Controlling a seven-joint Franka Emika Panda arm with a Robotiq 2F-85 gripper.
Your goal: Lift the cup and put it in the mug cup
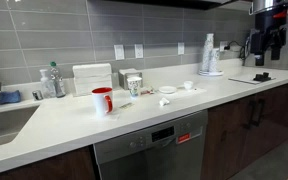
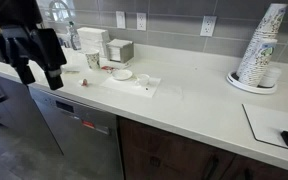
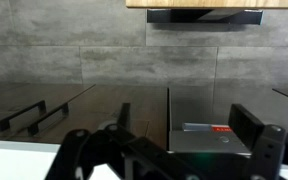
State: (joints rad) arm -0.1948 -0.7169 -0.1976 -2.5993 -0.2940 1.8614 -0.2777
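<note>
Meanwhile, the gripper (image 1: 268, 48) hangs well away from the red mug (image 1: 102, 99) — jaws apart, holding nothing — while the pale cup (image 1: 135, 85) stands upright near that mug, untouched. A hasty approach could tip the light cup or knock the mug.
</note>
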